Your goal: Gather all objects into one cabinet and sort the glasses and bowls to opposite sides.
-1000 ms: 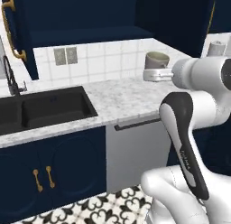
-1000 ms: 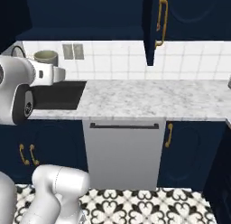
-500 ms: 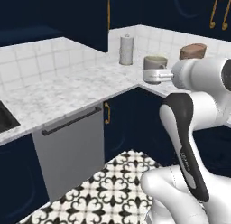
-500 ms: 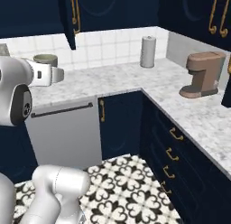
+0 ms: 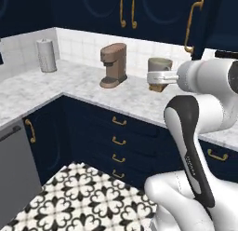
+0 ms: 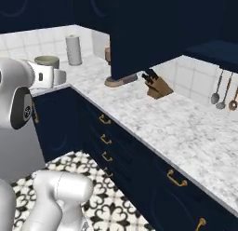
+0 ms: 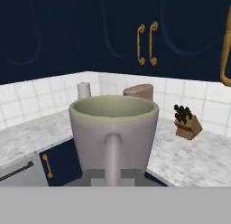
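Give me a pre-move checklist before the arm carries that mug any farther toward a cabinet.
1. Gripper shut on the grey-beige mug: ok; the handle faces the hand in the hand view.
2. Mug upright, rim level: ok.
3. Mug clear of the marble counter: ok, it is carried above it.
4. Coffee maker and knife block out of contact with the mug: ok.
5. Wall cabinet with the long curved brass handle open to receive it: ok, its door looks open.
6. Where the other mugs and the bowl are: cannot tell.

Grey-beige mug [image 7: 113, 128] upright, handle toward the camera, clamped in the tool [image 5: 160, 78] above the counter edge.
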Tool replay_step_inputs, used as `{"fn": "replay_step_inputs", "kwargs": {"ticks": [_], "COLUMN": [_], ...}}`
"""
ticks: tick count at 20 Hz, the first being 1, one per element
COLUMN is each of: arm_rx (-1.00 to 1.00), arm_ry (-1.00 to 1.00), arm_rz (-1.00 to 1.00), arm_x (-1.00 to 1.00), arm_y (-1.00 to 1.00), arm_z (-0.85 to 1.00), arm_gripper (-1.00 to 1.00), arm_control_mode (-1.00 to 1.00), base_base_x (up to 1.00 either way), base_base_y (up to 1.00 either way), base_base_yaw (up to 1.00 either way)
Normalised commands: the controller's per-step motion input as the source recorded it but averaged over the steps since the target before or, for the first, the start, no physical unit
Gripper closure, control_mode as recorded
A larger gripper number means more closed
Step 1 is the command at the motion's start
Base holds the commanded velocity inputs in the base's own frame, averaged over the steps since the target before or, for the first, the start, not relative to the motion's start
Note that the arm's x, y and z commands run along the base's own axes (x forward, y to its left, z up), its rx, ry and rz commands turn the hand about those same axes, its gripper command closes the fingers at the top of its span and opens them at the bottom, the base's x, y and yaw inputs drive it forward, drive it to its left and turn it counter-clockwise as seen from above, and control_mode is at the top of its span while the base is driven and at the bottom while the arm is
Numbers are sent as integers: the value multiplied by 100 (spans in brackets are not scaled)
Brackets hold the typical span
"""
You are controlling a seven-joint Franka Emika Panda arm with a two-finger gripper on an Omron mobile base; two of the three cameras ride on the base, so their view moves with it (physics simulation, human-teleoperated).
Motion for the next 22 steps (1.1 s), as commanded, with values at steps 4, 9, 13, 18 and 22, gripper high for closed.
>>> {"fn": "replay_step_inputs", "kwargs": {"ticks": [4,9,13,18,22], "arm_rx": [0,0,0,0,0], "arm_ry": [0,0,0,0,0], "arm_rz": [0,0,0,0,0], "arm_x": [0,0,0,0,0], "arm_y": [0,0,0,0,0], "arm_z": [0,0,0,0,0], "arm_gripper": [100,100,100,100,100], "arm_control_mode": [100,100,100,100,100], "base_base_x": [0,-9,-43,-15,27], "base_base_y": [-100,-93,-64,-46,7], "base_base_yaw": [-49,-48,-41,-31,-52]}}
